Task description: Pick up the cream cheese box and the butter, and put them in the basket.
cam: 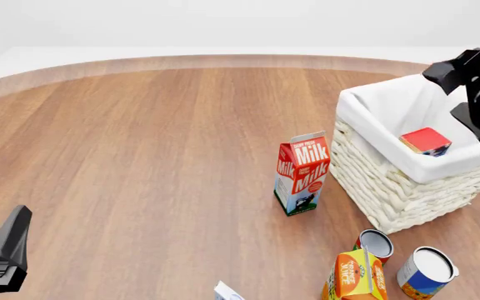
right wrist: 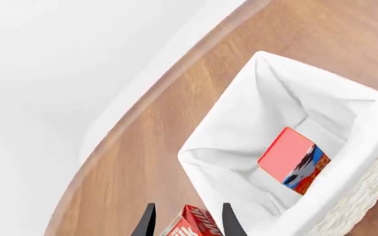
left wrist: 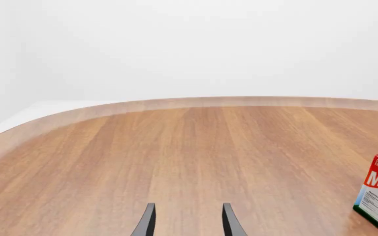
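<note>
Cream cheese box (cam: 227,292) cropped; butter (cam: 426,140) tilted in basket (cam: 390,187).

Red butter (cam: 426,140) inside white-lined wicker basket (cam: 390,187)

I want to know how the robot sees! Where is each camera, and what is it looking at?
Front view: behind the arms, looking forward and down at the table, basket and milk carton; both arms show at the edges.
Left wrist view: behind the left pincer, facing bare table; two fingertips show.
Right wrist view: above the basket, looking down past the right pincer at the butter inside.
Shared: every view shows the milk carton.
</note>
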`<state>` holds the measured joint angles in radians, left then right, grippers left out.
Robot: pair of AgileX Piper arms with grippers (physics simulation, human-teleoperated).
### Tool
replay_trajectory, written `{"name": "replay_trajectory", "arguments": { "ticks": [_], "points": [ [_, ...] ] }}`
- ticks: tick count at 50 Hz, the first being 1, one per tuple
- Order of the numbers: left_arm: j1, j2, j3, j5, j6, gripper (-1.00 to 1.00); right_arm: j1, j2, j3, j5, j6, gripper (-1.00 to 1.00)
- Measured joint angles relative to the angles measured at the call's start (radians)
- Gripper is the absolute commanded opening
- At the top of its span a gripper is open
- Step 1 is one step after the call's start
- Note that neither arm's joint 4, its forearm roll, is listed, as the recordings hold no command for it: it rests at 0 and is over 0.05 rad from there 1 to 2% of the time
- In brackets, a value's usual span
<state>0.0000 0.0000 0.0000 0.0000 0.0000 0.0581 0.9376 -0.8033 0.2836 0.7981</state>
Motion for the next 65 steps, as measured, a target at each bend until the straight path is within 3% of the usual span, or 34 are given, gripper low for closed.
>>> {"name": "replay_trajectory", "arguments": {
  "ticks": [26,42,65],
  "points": [
    [0.000,0.000,0.000,0.000,0.000,1.00,0.311,-0.088,-0.151,0.218,-0.116,1.00],
    [0.000,0.000,0.000,0.000,0.000,1.00,0.519,-0.089,-0.260,0.318,-0.225,1.00],
    [0.000,0.000,0.000,0.000,0.000,1.00,0.758,-0.011,-0.300,0.321,-0.349,1.00]
  ]
}}
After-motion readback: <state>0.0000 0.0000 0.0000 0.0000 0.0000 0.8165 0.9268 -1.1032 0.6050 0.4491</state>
